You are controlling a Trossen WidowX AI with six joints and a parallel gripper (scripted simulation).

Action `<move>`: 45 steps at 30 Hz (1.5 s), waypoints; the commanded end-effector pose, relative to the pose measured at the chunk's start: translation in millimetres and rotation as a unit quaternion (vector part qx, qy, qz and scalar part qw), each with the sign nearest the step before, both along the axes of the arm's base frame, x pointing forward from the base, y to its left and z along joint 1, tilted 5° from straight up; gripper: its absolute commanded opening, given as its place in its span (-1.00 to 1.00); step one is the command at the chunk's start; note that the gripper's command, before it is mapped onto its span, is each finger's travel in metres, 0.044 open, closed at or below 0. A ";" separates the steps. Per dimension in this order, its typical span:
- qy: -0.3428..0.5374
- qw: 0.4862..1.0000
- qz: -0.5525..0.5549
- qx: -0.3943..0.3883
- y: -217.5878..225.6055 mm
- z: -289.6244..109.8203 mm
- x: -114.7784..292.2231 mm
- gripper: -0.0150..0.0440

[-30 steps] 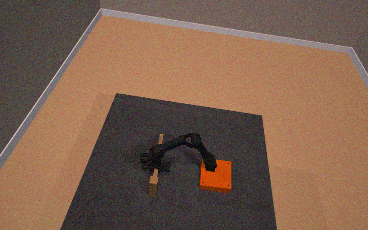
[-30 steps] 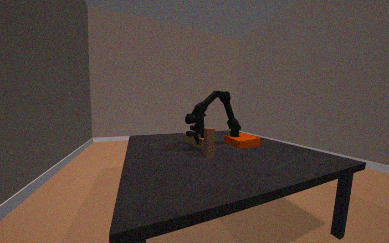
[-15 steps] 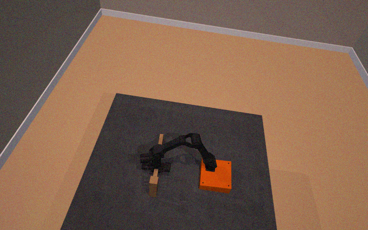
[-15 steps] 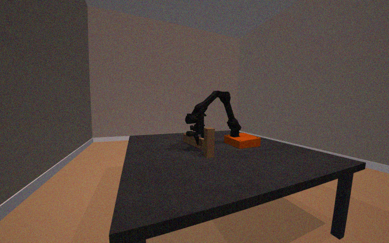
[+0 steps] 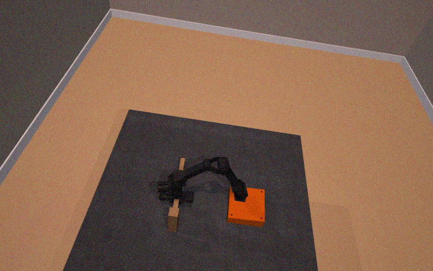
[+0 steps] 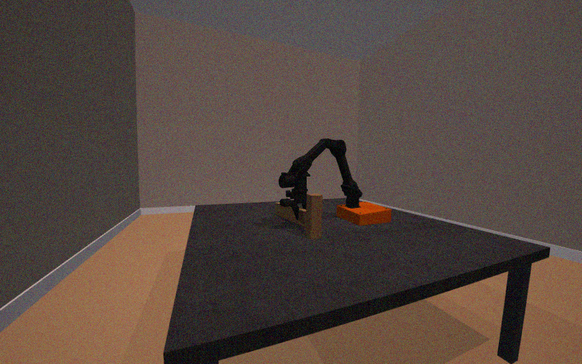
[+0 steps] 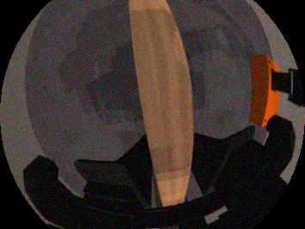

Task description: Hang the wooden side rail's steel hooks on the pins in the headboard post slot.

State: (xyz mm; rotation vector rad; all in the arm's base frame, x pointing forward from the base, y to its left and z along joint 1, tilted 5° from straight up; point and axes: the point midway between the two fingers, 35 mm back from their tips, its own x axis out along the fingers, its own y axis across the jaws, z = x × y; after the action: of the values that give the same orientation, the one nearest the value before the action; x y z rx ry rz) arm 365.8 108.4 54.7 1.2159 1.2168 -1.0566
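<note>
The wooden side rail point(image 5: 181, 164) point(image 6: 283, 212) point(image 7: 160, 89) lies in line with the headboard post point(image 5: 172, 221) point(image 6: 315, 217), which stands upright on the dark table point(image 5: 143, 143) point(image 6: 257, 275). My gripper point(image 5: 175, 192) point(image 6: 295, 209) point(image 7: 162, 133) is shut on the rail near its post end. In the exterior view the rail's near end meets the post and the rail slopes away from it. The wrist view shows the rail running straight ahead from between my fingers. The steel hooks and the pins in the slot are hidden.
The arm's orange base block point(image 5: 247, 207) point(image 6: 364, 213) point(image 7: 260, 96) sits on the table to the right of the post. The table's edges drop off to a tan floor.
</note>
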 end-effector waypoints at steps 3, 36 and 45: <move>-0.008 1.000 -0.002 0.003 2.0 5.6 4.0 -0.49; -0.008 1.000 -0.002 0.003 5.4 5.9 4.3 -0.49; -0.008 1.000 -0.002 0.003 5.5 4.4 4.5 -0.49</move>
State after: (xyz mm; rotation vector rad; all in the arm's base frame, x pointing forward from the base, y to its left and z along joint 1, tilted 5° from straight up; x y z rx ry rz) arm 366.8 112.1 55.6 1.2169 1.2164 -1.0582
